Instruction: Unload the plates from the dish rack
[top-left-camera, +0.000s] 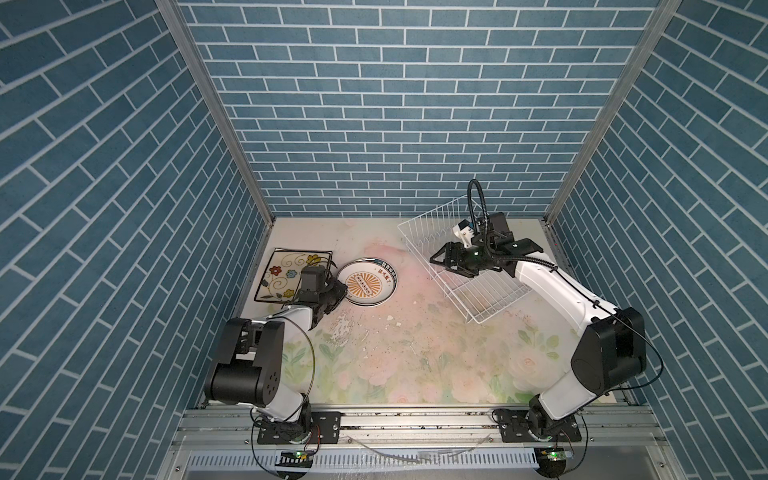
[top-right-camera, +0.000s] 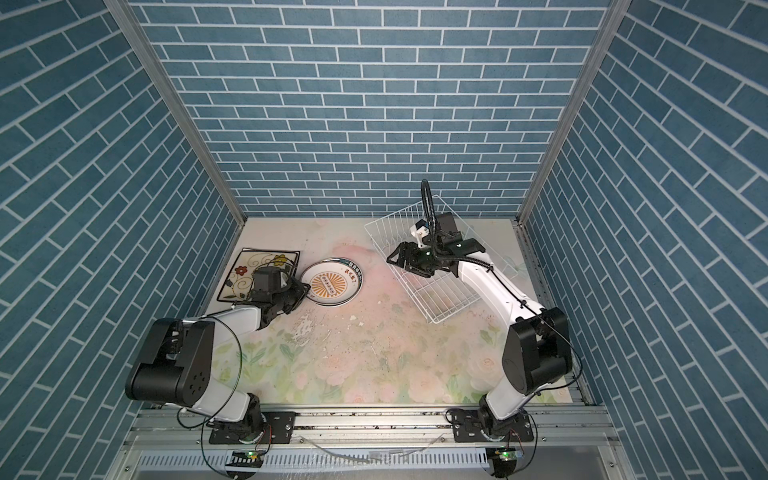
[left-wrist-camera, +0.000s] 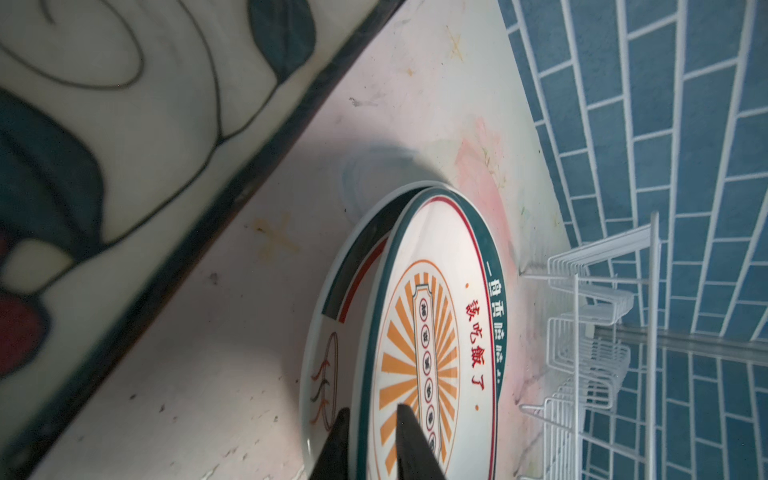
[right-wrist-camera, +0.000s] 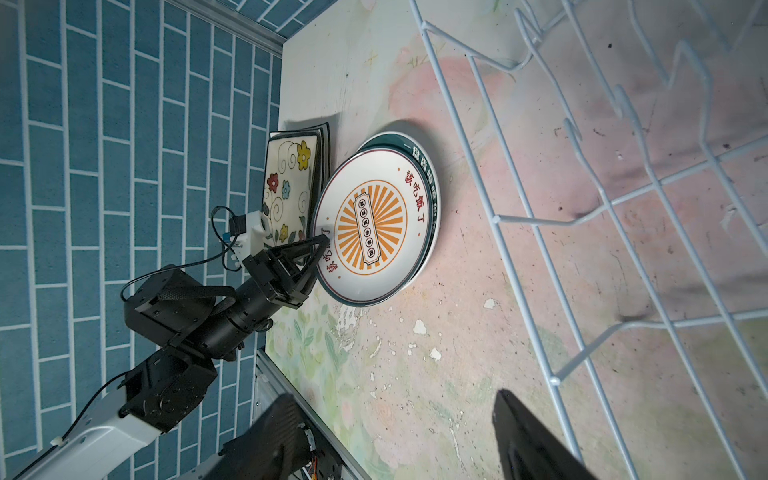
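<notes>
Unloading seems at its last placement: the left gripper's (left-wrist-camera: 372, 409) jaws straddle the round orange-sunburst plate (top-left-camera: 366, 283) near the table's (top-left-camera: 415, 353) far left corner, grip unclear; the right gripper's (top-left-camera: 434, 261) jaws gape empty over the white wire dish rack (top-left-camera: 432, 222); next, a clean release.

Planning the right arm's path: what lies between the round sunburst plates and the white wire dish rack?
Nothing: in both top views only bare floral tabletop separates the round white sunburst plates from the white wire dish rack.

Item count
Two round plates (right-wrist-camera: 374, 224) were stacked; one stack of square plates (right-wrist-camera: 291, 187), number unclear; one dish rack (top-left-camera: 490, 297).
</notes>
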